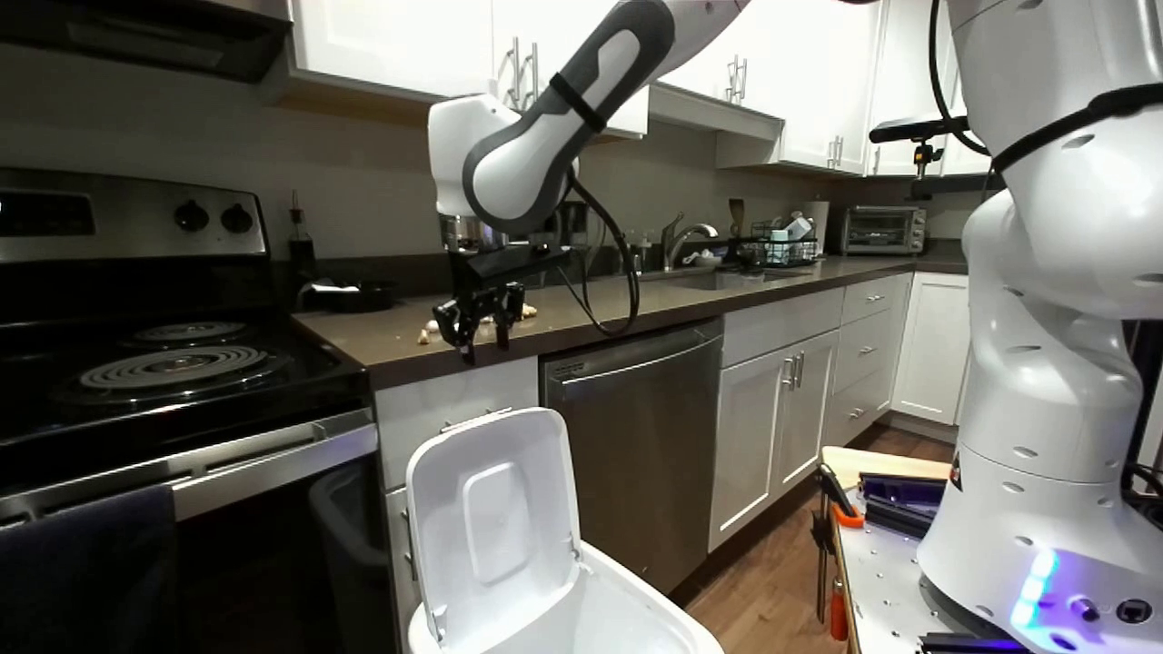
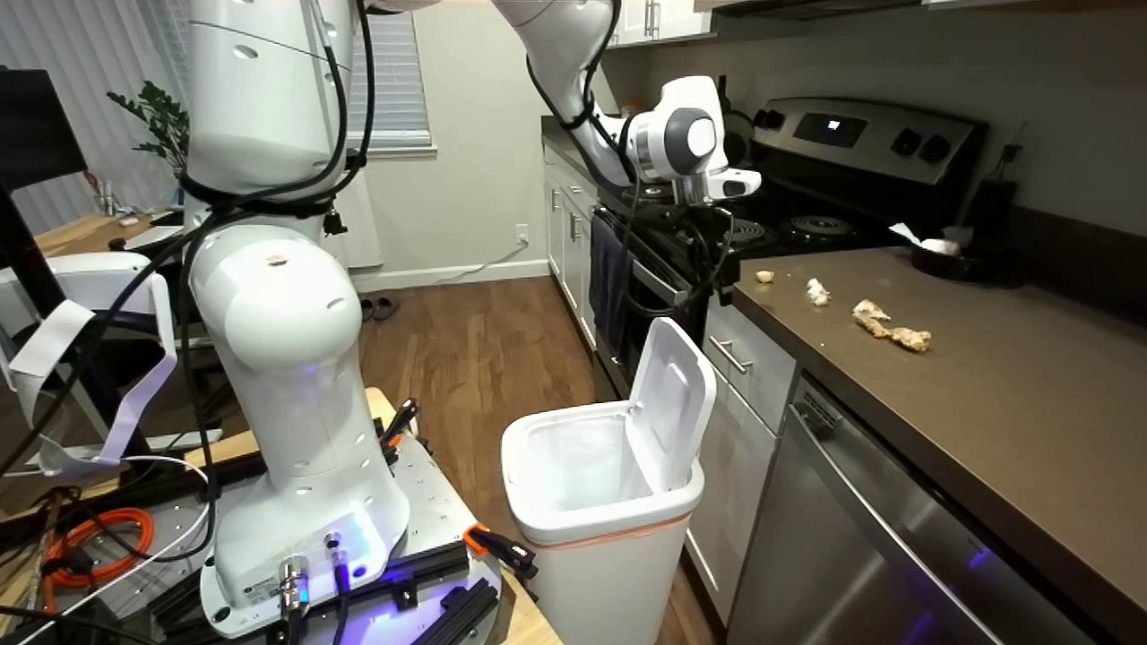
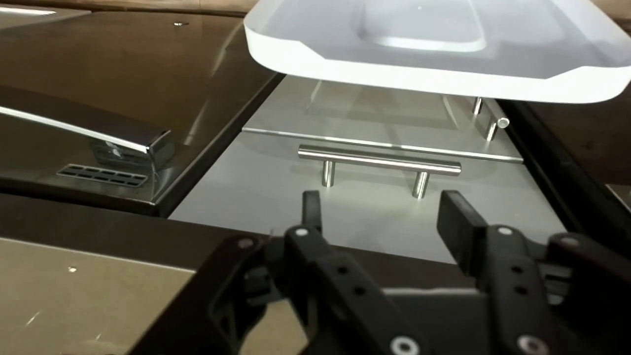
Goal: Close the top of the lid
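The white lid [image 1: 495,518] stands raised on its hinges at the cabinet side of the white bin [image 2: 609,573]. It leans slightly back, and the bin's mouth is uncovered. The lid also shows in an exterior view [image 2: 678,399] and at the top of the wrist view [image 3: 424,49]. My black gripper [image 1: 485,343] is above the lid, by the counter's front edge, apart from the lid. In an exterior view the gripper [image 2: 724,291] is small and dark. In the wrist view its fingers [image 3: 379,214] are spread with nothing between them.
The counter [image 2: 1004,394] edge lies beside the gripper, with several ginger or garlic pieces [image 2: 883,327] on it. A drawer handle [image 3: 379,160] sticks out below. The stove [image 1: 182,363] and dishwasher [image 1: 636,454] flank the drawers. The robot's table [image 2: 439,502] stands beside the bin.
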`<state>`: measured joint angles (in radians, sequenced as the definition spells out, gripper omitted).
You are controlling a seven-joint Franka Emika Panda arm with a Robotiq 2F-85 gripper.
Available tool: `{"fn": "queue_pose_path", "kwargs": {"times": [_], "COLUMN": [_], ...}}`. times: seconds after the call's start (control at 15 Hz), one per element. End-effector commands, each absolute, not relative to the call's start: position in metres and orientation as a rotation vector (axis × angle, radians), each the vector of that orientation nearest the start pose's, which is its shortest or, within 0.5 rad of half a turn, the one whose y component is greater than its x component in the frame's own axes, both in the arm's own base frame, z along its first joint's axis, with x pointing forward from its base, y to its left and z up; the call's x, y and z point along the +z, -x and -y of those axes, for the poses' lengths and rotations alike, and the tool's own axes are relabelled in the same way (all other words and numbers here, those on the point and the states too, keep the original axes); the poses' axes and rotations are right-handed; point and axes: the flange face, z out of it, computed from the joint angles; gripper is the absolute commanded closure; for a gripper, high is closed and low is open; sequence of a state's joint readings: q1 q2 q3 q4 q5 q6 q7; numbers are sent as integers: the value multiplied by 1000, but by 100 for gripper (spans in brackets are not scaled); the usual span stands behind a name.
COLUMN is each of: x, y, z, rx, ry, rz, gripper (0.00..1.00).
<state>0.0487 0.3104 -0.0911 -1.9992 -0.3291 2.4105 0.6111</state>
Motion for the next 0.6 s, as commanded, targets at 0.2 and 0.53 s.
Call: {"fn": "queue_pose_path", "kwargs": {"times": [0.2, 0.53], "x": [281, 255], "y": [-627, -629], "z": [33, 33], "rx": [-395, -412], "ry": [3240, 3195], "rz": [-739, -744], "gripper": [86, 99]}}
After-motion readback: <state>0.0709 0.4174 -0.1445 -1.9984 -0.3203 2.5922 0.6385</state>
